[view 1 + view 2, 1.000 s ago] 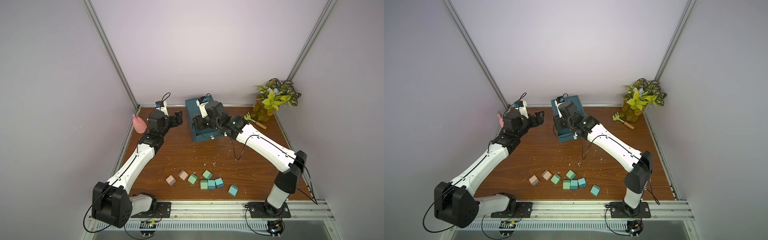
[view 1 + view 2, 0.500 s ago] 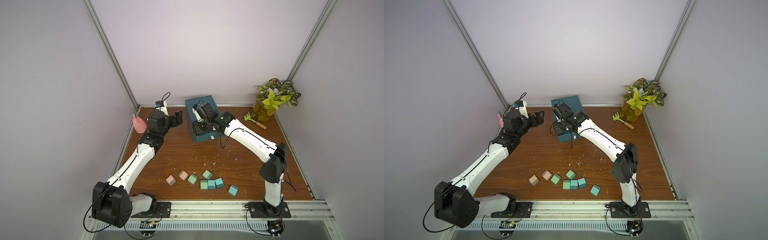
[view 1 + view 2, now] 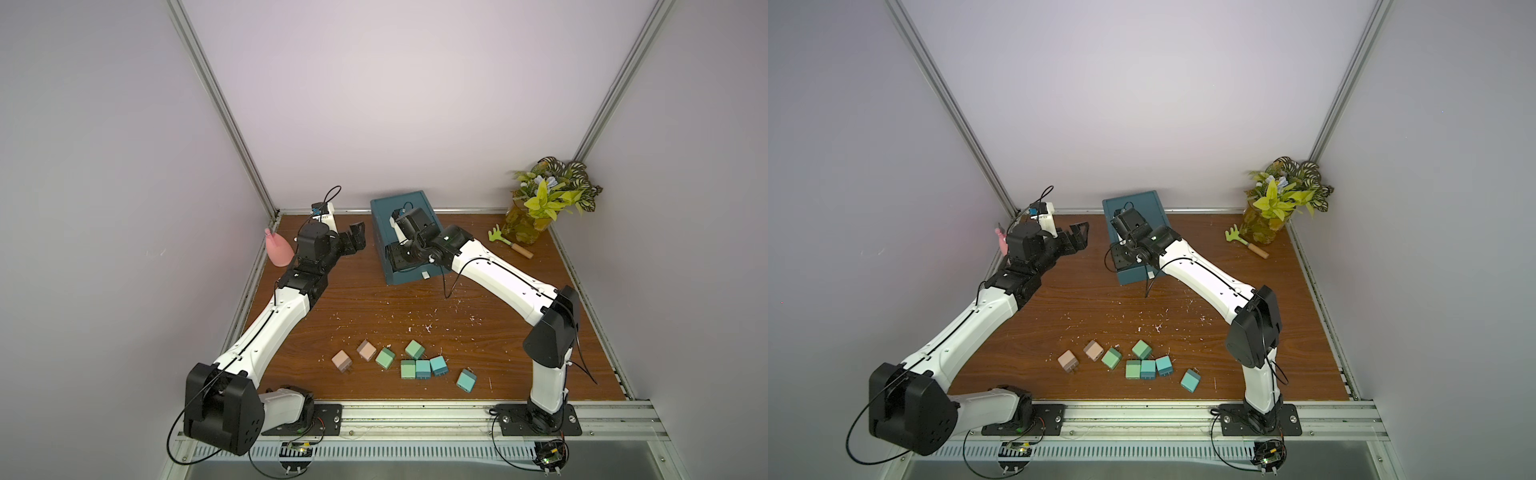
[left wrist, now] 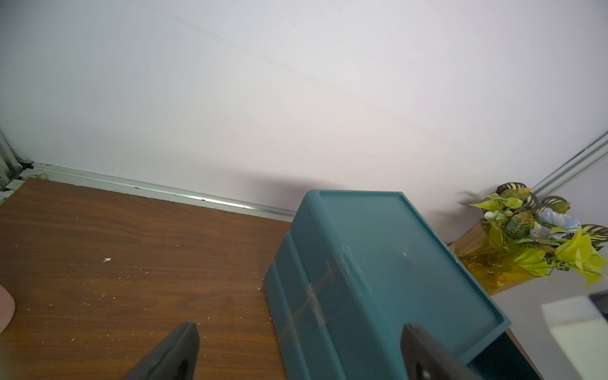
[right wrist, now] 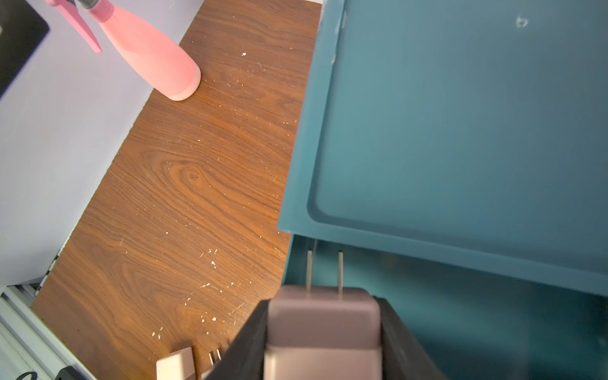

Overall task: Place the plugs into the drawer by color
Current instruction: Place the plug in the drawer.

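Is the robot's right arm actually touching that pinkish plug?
Touching. The right wrist view shows the pinkish plug squeezed between both jaws of the right gripper, no gap either side.

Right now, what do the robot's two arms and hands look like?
The left arm and right arm have smooth white shells, chunky black joints and thin black cables looping alongside. The left hand and right hand each have two flat black fingers.

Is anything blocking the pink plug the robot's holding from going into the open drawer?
No, nothing visible is in the way. The right gripper holds the pinkish plug right at the open drawer, with only air between them. The cabinet's top sticks out just ahead of the prongs, not underneath the plug.
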`<move>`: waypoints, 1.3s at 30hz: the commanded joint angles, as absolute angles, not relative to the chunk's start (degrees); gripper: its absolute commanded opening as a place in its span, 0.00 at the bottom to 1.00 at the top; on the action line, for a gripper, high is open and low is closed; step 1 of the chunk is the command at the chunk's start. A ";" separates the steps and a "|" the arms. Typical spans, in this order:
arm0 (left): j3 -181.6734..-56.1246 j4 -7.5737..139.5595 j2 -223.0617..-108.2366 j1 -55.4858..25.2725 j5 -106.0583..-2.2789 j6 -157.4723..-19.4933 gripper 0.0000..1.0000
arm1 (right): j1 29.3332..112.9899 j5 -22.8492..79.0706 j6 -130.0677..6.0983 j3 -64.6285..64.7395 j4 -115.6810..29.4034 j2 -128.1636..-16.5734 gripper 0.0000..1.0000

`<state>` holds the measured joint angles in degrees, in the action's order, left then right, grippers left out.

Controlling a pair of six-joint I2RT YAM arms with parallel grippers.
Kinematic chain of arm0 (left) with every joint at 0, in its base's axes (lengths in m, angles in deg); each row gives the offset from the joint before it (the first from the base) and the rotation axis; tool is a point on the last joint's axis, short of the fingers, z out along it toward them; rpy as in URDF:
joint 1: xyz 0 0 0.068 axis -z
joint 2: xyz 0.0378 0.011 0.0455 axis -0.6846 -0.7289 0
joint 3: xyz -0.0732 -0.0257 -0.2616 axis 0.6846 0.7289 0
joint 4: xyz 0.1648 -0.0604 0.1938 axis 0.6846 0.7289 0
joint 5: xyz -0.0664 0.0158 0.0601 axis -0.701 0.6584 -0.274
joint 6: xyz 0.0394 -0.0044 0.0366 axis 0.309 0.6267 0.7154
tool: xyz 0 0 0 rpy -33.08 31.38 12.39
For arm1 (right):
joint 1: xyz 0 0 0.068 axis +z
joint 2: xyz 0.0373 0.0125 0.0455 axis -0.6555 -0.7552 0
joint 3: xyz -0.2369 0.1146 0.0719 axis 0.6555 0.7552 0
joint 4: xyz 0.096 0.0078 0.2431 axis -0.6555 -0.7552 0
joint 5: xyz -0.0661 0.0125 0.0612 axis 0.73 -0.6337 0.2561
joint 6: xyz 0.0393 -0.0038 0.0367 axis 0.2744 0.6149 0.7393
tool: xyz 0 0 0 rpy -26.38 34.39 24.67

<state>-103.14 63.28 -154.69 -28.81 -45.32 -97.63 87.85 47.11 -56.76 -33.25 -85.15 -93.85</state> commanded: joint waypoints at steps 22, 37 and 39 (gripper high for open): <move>-102.61 62.18 -153.95 -29.09 -45.89 -97.87 0.92 | 86.67 49.18 -54.58 -25.83 -81.67 -87.22 0.43; -102.44 62.12 -153.24 -29.10 -45.37 -97.54 0.92 | 86.44 42.82 -54.67 -25.55 -79.66 -88.45 0.57; -102.40 62.11 -153.24 -29.10 -45.37 -97.46 0.92 | 86.28 41.93 -54.67 -25.52 -79.47 -88.35 0.59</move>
